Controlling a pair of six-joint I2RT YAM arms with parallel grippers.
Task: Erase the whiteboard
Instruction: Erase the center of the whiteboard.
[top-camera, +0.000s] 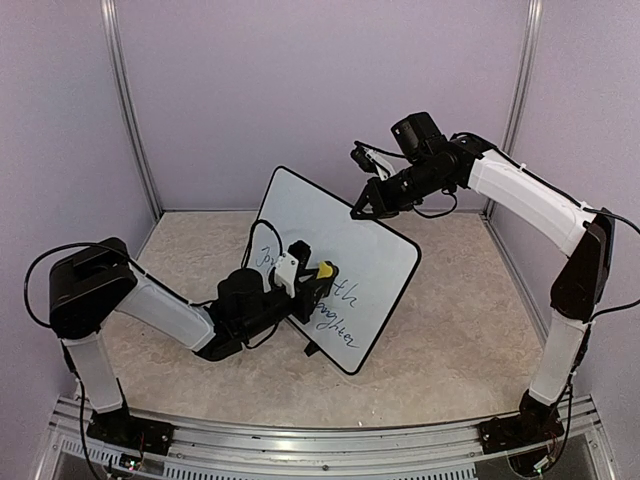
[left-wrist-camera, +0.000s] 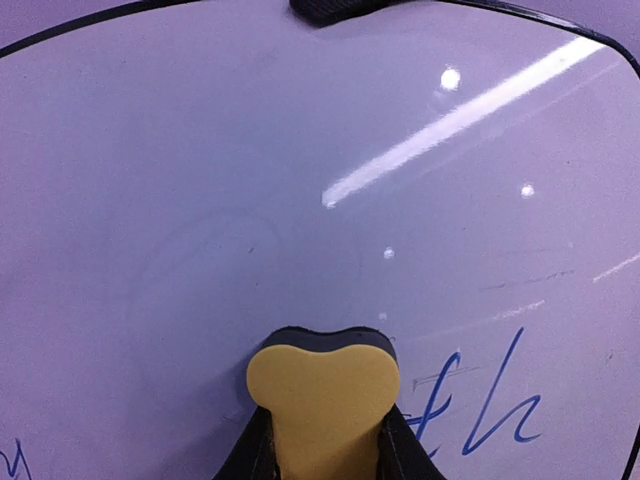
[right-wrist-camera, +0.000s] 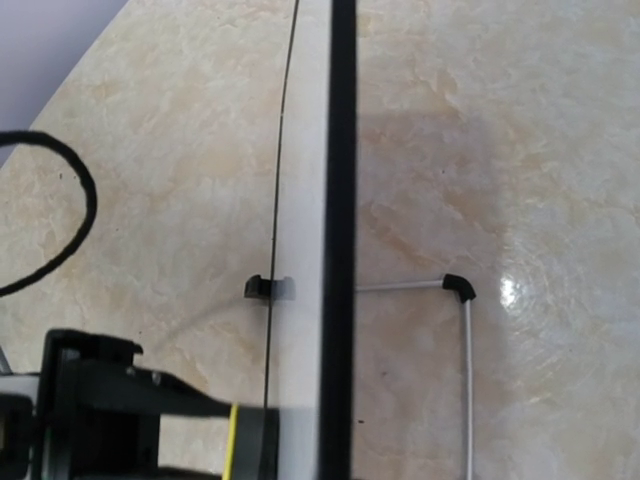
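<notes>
The whiteboard (top-camera: 375, 255) stands tilted on the table, with blue handwriting (top-camera: 335, 305) on its lower part and its upper part wiped white. My left gripper (top-camera: 318, 275) is shut on a yellow eraser (top-camera: 325, 270) with a black felt face and presses it flat against the board. In the left wrist view the eraser (left-wrist-camera: 322, 395) sits just left of the blue letters (left-wrist-camera: 490, 400). My right gripper (top-camera: 360, 211) is shut on the board's top edge, and its black finger shows there (left-wrist-camera: 340, 8). The right wrist view looks down along the black frame (right-wrist-camera: 342, 240); its own fingers are out of view.
A wire stand (right-wrist-camera: 465, 340) props the board from behind, and a small black foot (right-wrist-camera: 260, 289) sits at its front. A black cable (right-wrist-camera: 70, 230) loops over the beige tabletop (top-camera: 450, 330). Lavender walls with metal posts (top-camera: 130, 110) enclose the table.
</notes>
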